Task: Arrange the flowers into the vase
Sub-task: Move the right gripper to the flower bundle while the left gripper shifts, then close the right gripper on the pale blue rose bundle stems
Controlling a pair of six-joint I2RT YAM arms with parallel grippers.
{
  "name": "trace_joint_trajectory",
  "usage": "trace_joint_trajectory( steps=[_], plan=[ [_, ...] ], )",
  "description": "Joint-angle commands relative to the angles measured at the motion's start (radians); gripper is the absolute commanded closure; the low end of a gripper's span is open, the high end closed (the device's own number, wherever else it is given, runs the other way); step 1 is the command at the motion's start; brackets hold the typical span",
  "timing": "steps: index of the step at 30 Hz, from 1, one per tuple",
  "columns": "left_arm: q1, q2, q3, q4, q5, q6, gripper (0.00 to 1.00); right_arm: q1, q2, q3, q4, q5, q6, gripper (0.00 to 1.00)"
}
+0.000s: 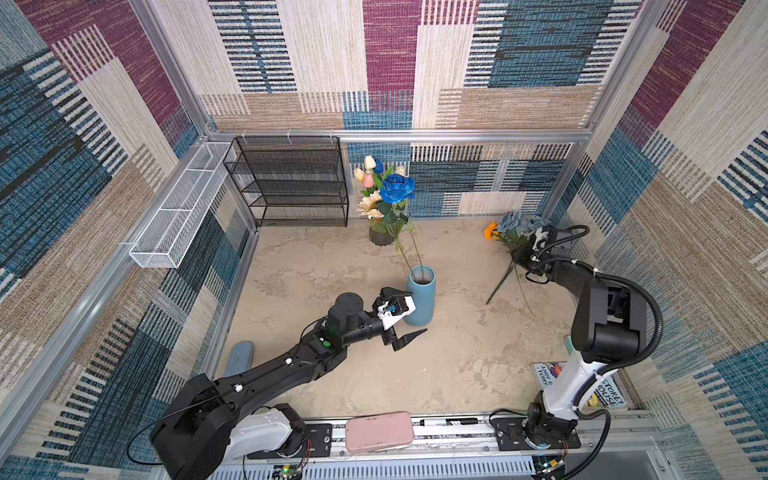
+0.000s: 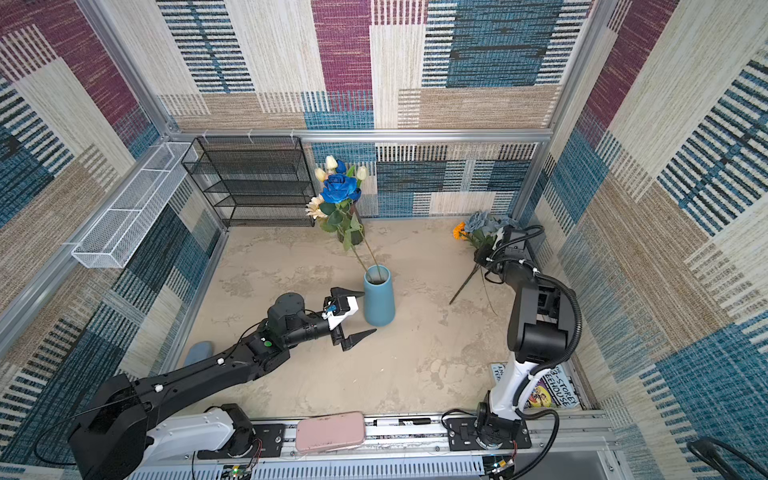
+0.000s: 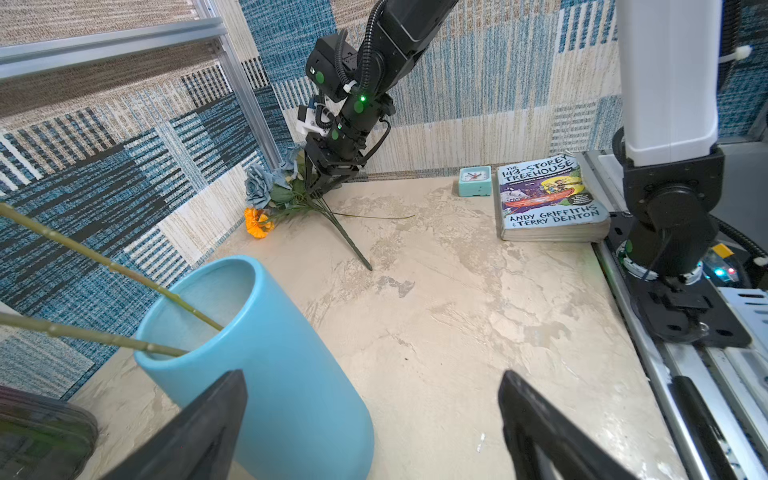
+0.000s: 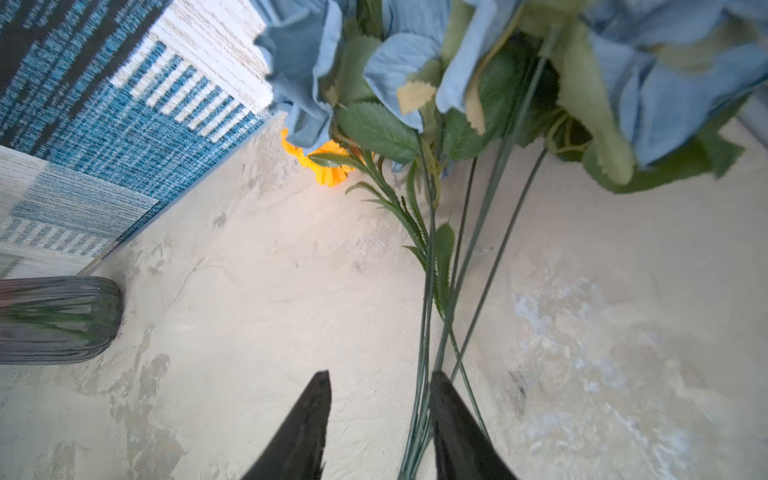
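Blue vase (image 1: pixel 422 301) at table (image 1: pixel 457 353) centre holds two stems, one bearing a blue rose (image 1: pixel 397 189). Left gripper (image 3: pixel 372 376), jaws spread wide and empty, sits at its 8 o'clock. Right gripper (image 4: pixel 382 374), jaws parted and unclamped, hovers over the flower bunch (image 1: pixel 513 232) lying at 2 o'clock.

My left arm (image 1: pixel 270 372) and right arm (image 1: pixel 606 311) are black with white parts near the bottom. A ribbed black cable (image 3: pixel 366 50) loops round the right one. My left gripper (image 3: pixel 374 374) has pointy black fingers (image 3: pixel 199 424).
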Motion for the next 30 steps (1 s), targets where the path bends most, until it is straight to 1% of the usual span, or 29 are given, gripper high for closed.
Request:
trace_joint_trajectory(
  steps=[1,5,9,13,16,19,21,26,30],
  plan=[
    [0.0,-0.002,0.008,0.023,0.008,-0.005,0.03,0.002,-0.043,-0.049,0.02,0.057,0.042,0.55],
    [-0.001,0.001,-0.002,0.037,0.004,-0.012,0.03,0.005,-0.066,-0.129,0.04,0.071,0.061,0.54],
    [0.0,0.01,-0.007,0.053,0.004,-0.014,0.03,0.013,-0.05,-0.173,0.077,0.016,0.068,0.54],
    [-0.001,0.025,0.006,0.054,0.016,-0.016,0.03,0.041,-0.015,-0.164,0.104,-0.02,0.075,0.55],
    [-0.001,0.027,0.01,0.056,0.021,-0.019,0.03,0.068,0.007,-0.14,0.109,0.014,0.087,0.55],
    [-0.001,0.021,0.004,0.056,0.016,-0.022,0.04,0.071,0.039,-0.128,0.129,0.0,0.107,0.56],
    [-0.001,0.01,-0.003,0.054,0.009,-0.022,0.03,0.071,0.047,-0.134,0.141,0.003,0.117,0.58],
    [-0.001,-0.011,-0.019,0.039,-0.01,-0.015,0.04,0.071,0.015,-0.185,0.191,0.038,0.148,0.58],
    [0.0,-0.002,-0.016,0.045,-0.008,-0.012,0.03,0.071,0.049,-0.173,0.193,0.033,0.144,0.57]
  ],
)
